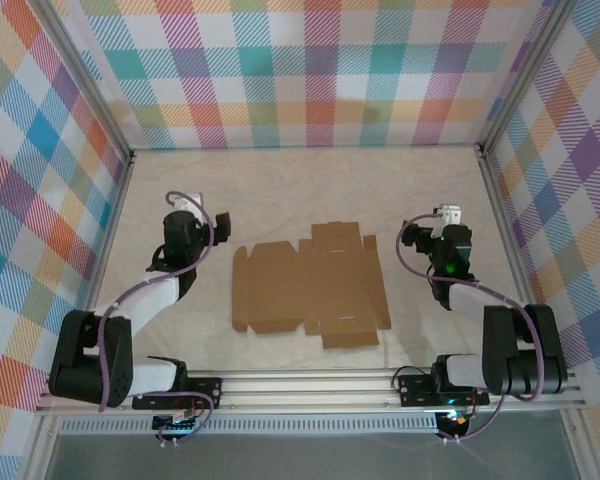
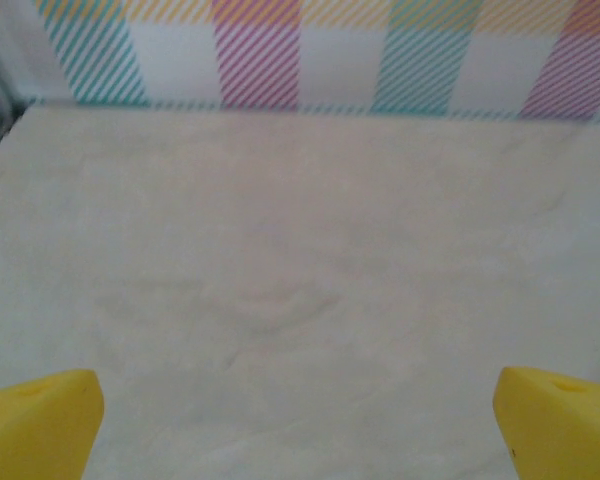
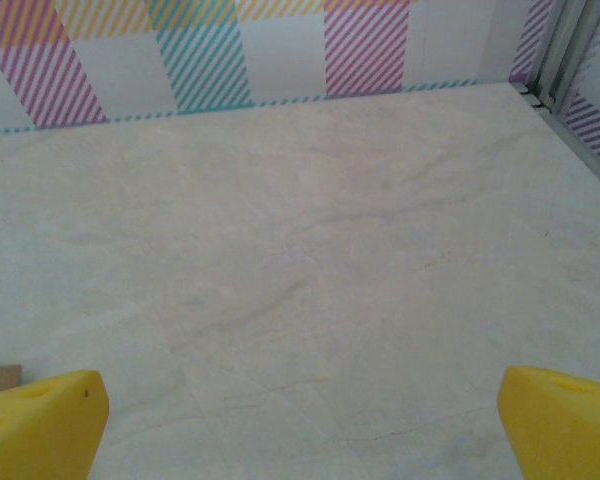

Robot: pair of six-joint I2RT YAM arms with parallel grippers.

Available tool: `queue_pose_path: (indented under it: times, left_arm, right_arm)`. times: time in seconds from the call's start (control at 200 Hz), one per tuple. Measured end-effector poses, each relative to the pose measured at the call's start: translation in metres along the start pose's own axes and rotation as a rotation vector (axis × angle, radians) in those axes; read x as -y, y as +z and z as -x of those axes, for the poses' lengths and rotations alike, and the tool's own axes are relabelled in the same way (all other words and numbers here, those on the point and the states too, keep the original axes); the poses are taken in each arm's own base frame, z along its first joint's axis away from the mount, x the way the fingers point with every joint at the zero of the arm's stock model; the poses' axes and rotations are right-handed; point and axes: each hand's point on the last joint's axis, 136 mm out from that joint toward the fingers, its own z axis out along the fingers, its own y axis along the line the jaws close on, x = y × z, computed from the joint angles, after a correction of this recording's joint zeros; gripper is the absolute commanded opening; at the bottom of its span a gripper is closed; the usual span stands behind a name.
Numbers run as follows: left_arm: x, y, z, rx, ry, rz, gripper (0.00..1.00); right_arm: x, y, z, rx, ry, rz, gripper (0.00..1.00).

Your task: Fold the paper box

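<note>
Pale tabletop (image 1: 310, 190), checkered walls (image 1: 310, 70), paper box (image 1: 310, 290) lying flat and unfolded between the arms, left gripper (image 2: 298, 430) and right gripper (image 3: 300, 430) both spread wide, holding nothing; probably best to pin the centre panel while lifting a side flap along its crease.

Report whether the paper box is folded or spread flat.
Spread flat: the paper box lies as one die-cut sheet on the table, flaps out.

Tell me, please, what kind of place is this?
Probably a robot test cell in a lab: checkered panel walls enclose a table, a left arm and a right arm are bolted to a metal rail, and a flat paper box lies between them.
</note>
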Motion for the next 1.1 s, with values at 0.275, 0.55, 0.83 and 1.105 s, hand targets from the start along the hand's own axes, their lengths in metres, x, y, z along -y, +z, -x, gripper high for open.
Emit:
queue_pose_path:
  times: [0.275,0.55,0.83,1.105]
  left_arm:
    - [0.1,-0.037,-0.036,-0.232,-0.117,-0.184,1.0]
    - [0.132,-0.081,-0.115,-0.574,-0.281,-0.195,1.0]
    - [0.132,-0.075,-0.175,-0.758,-0.335,-0.114,1.0]
    - [0.126,-0.052,-0.182,-0.784,-0.319,-0.066,1.0]
  right_arm:
    - [-0.034,-0.021,0.023,-0.072,0.049,0.095,1.0]
    - [-0.066,-0.037,0.001,-0.196,0.159,0.196,1.0]
    - [-0.084,-0.023,-0.045,-0.345,0.175,0.222,1.0]
    - [-0.089,-0.023,-0.044,-0.355,0.195,0.233,1.0]
